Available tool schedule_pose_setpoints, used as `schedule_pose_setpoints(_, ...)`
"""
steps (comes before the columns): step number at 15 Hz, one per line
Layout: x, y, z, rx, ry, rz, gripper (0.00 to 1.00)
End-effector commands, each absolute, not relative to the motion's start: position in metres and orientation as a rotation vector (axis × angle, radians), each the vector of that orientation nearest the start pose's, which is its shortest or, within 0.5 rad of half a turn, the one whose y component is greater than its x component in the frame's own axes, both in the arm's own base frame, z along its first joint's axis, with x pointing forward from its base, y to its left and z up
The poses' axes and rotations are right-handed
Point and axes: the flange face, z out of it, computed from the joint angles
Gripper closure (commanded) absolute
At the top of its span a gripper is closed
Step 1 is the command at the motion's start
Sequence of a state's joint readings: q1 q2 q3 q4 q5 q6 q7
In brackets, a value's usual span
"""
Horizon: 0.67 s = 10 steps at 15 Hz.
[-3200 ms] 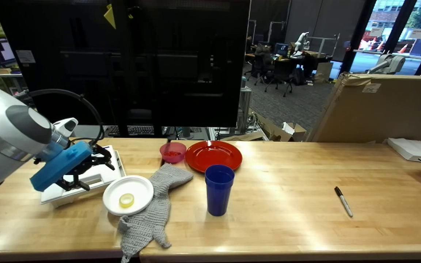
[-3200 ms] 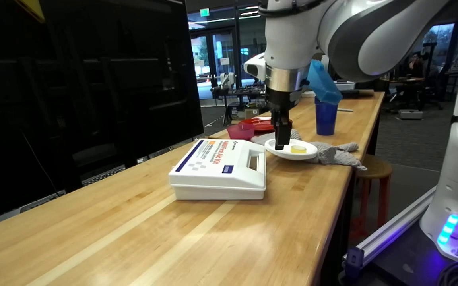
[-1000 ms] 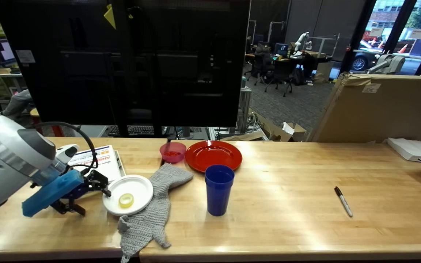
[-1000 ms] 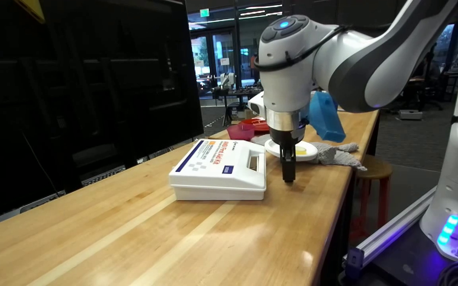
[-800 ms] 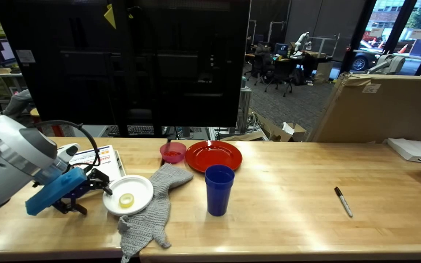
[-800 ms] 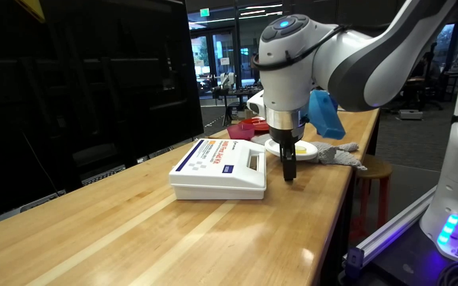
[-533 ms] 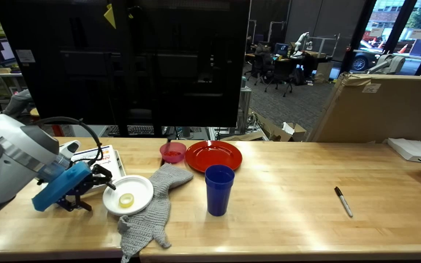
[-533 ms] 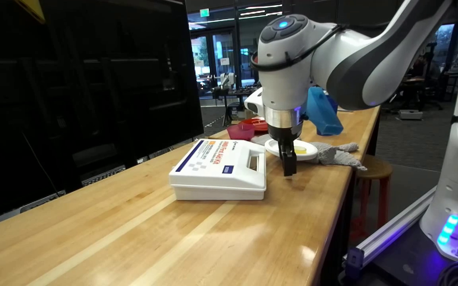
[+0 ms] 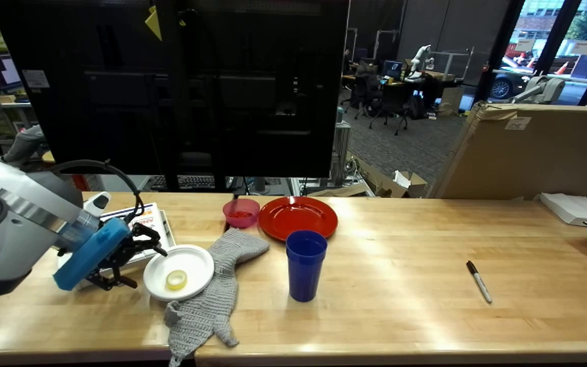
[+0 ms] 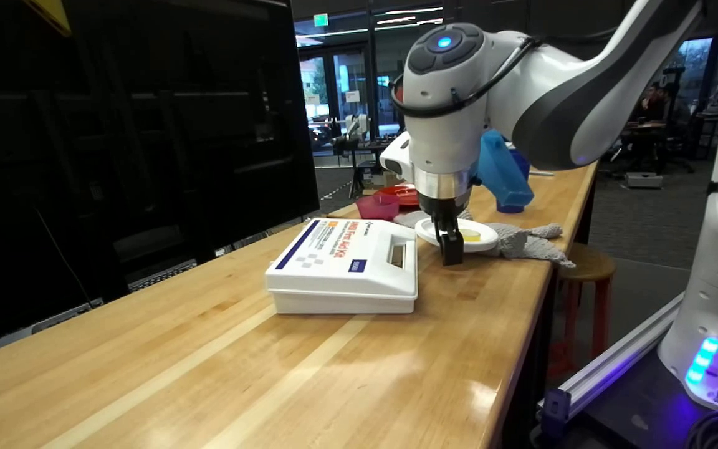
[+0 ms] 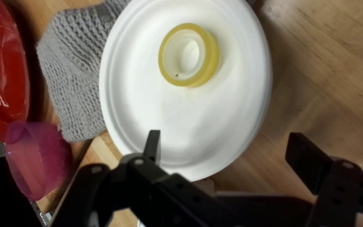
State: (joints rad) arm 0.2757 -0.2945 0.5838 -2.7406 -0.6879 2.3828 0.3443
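The white plate [image 11: 181, 118] holds a yellow tape roll [image 11: 211, 60].

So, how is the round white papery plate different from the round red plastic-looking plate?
The round white papery plate looks dull, while the round red plastic-looking plate shines with bright reflections. The white plate has a yellow ring-shaped roll of tape on it; no tape shows on the red plate. In an exterior view the red plate looks wider than the white plate, though it sits farther back. Both are round, with raised rims.
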Motion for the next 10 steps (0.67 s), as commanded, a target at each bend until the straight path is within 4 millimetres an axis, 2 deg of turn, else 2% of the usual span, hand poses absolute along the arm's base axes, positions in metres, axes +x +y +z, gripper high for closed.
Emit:
schedule_pose_setpoints(1, 0.256, 0.272, 0.285, 2.212, 1.229, 0.296, 0.0)
schedule_pose_setpoints(10, 0.265, 0.256, 0.281, 2.209, 1.139, 0.336, 0.0)
